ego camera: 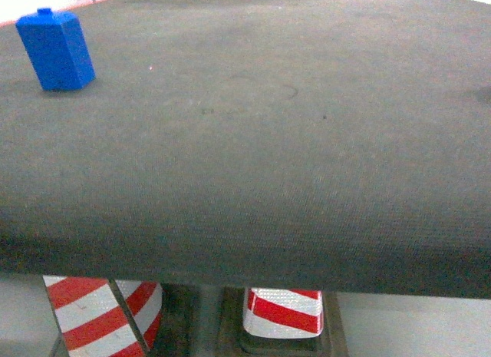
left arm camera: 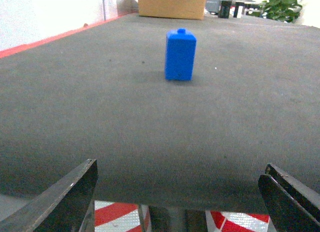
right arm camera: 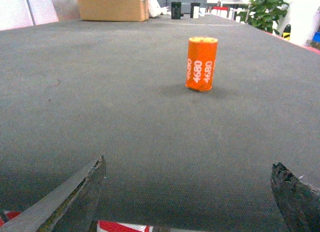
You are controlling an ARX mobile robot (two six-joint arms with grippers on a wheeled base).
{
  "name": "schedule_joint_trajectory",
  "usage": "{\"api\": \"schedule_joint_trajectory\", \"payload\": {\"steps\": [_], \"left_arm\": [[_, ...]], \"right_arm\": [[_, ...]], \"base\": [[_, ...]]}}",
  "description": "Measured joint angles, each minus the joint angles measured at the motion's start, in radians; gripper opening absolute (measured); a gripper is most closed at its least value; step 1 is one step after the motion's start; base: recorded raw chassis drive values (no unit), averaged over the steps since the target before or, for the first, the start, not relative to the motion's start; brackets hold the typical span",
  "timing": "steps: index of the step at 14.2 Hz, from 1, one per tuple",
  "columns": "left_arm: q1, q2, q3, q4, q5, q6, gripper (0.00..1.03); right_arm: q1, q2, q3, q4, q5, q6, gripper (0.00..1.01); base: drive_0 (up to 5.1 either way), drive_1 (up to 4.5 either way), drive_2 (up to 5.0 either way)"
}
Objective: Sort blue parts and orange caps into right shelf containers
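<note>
Right now both arms are raised at the near edge of the bench, each lined up with its own target across the dark grey mat. On the left, the blue part stands upright well ahead of the left gripper, a small stud on its top face; the head view finds the same block near the left edge of the bench. The left jaws are spread wide, their dark tips framing the bottom corners of the wrist picture with nothing between them, which suits an approach along the bench surface toward the block.

On the right, the orange cap stands on end, white digits running down its side, also well ahead of the right gripper. Those jaws are likewise spread wide and hold nothing. The cap lies outside the head view.

Neither piece has been picked up, so the sorting of these two looks unstarted. No blue crate or shelf shows in any view, so where the containers stand cannot be told from here. A cardboard box rests at the far end of the bench, and red-and-white striped cones stand on the floor beneath the near edge. Being tall and narrow, either piece could tip if nudged off-centre.
</note>
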Motion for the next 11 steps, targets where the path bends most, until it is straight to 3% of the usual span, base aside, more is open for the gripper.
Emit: {"api": "schedule_joint_trajectory", "payload": {"steps": [11], "left_arm": [[0.000,0.001,0.000,-0.003,-0.003,0.002,0.98]], "right_arm": [[0.000,0.000,0.000,-0.002,0.000,0.000,0.98]], "base": [[0.0,0.00,0.0]]}}
